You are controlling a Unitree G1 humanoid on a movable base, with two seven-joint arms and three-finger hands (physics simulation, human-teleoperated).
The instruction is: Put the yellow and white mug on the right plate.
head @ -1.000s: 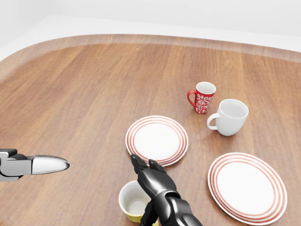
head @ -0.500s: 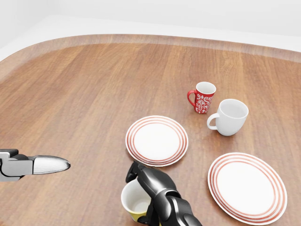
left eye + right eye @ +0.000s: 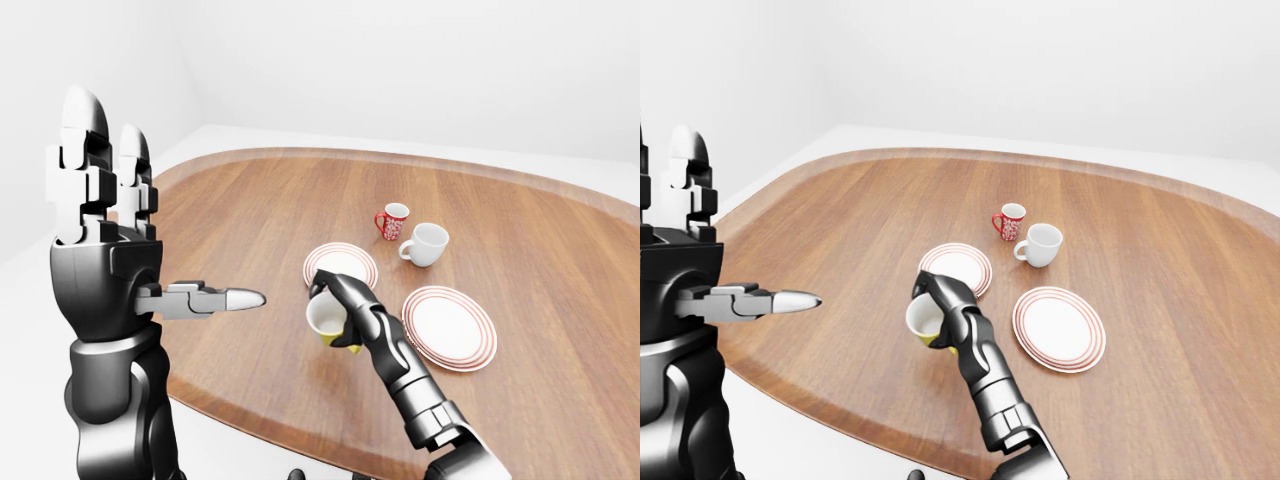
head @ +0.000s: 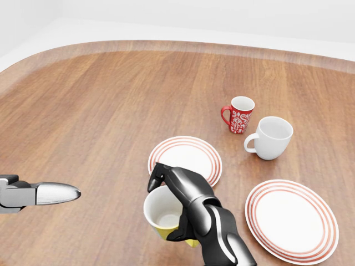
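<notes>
A rounded wooden desk [image 4: 100,111] is seen before white walls. The yellow mug with white interior [image 4: 164,215] is gripped by the black right hand [image 4: 180,194], fingers closed round its rim, just below the left red-ringed plate [image 4: 186,160]. The right red-ringed plate [image 4: 292,219] lies bare nearby. The silver left hand [image 3: 100,215] is held upright, fingers spread, holding nothing.

Rounded wooden table [image 3: 520,260] — white walls [image 3: 400,70], pale floor — even light.

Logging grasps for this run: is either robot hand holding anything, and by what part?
The right robot hand grips the yellow and white mug by its rim and side wall. The left robot hand is open and holds nothing.
</notes>
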